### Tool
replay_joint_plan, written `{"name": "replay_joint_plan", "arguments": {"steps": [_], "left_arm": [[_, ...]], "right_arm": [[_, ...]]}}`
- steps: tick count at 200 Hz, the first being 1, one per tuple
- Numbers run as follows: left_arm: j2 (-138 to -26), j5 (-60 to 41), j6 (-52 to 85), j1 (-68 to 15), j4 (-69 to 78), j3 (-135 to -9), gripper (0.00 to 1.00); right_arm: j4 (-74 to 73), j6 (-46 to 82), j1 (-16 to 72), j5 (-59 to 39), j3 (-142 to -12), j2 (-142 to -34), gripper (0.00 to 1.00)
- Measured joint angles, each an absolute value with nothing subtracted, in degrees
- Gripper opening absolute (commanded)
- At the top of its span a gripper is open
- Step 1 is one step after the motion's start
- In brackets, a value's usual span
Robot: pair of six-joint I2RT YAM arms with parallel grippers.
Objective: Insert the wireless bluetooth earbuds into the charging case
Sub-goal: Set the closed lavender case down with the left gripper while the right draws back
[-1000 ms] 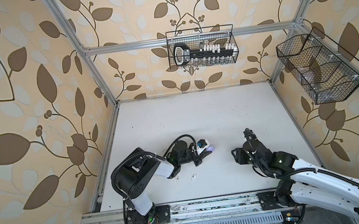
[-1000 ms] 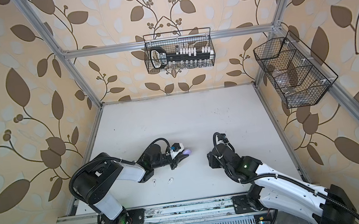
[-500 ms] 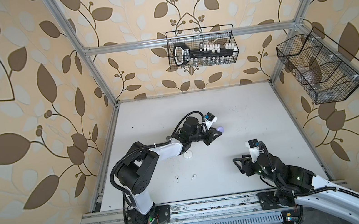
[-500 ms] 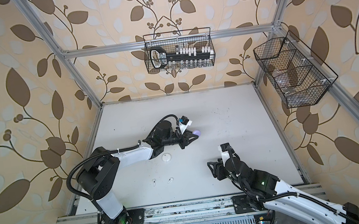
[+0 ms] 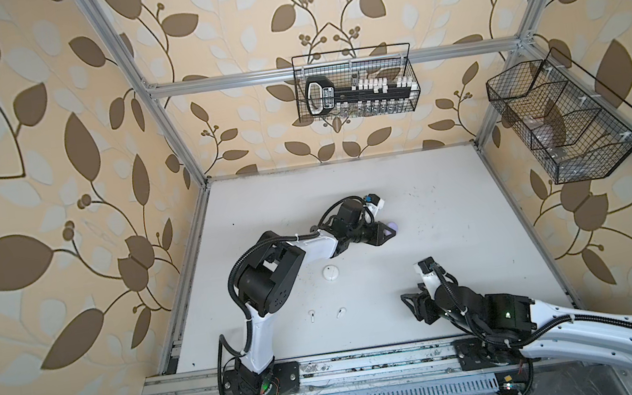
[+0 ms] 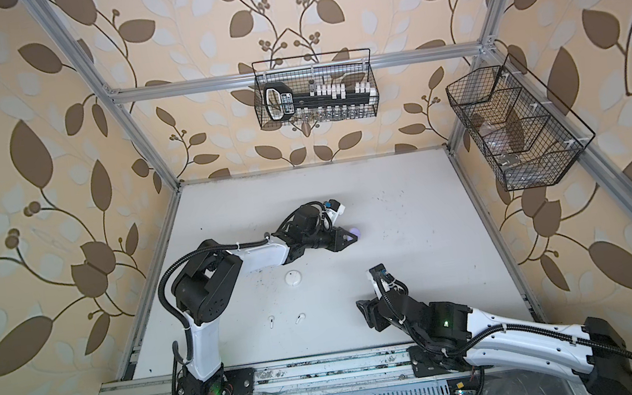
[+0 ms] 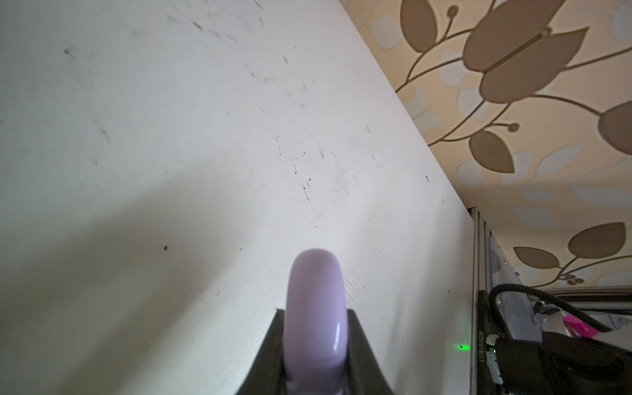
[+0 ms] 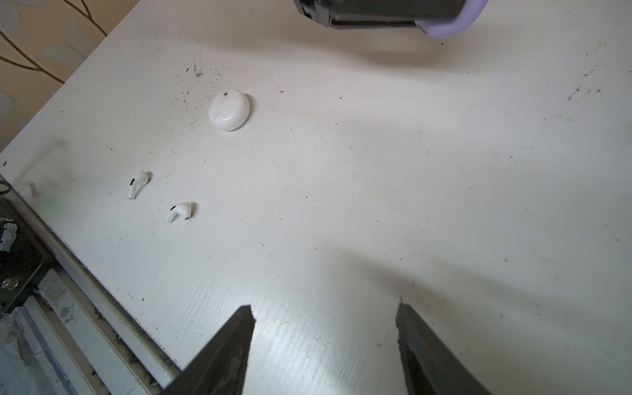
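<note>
Your left gripper clamps the lavender case; right gripper stands open, empty. The white earbuds (light, glossy, likely slippery) look best pinched across the stem.

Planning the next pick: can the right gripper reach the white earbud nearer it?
Probably yes: the open, empty right gripper faces the small white stemmed plastic earbud across bare white table, nothing between.

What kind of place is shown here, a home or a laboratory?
Probably a laboratory robot cell, not a home: aluminium frame carrying leaf wallpaper, and robot arms mounted on a rail beside a white table.
</note>
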State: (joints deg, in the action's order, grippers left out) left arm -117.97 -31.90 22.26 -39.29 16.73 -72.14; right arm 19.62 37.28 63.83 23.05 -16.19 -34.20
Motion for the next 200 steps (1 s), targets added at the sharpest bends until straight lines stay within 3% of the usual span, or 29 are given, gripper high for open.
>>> {"name": "replay_joint_plan", "arguments": {"steps": [62,200], "left_arm": [[-122.7,-29.7,27.2,-38.2,9.6,-76.6,0.07],[-126.2,-29.8,34.8,-37.4,8.7,-79.9,0.10]], "right_arm": [[24.8,39.1,70.8,28.6,-18.0,-28.3,0.68],[26.5,39.8,71.5,31.1,-18.0,-27.9,0.69]]}}
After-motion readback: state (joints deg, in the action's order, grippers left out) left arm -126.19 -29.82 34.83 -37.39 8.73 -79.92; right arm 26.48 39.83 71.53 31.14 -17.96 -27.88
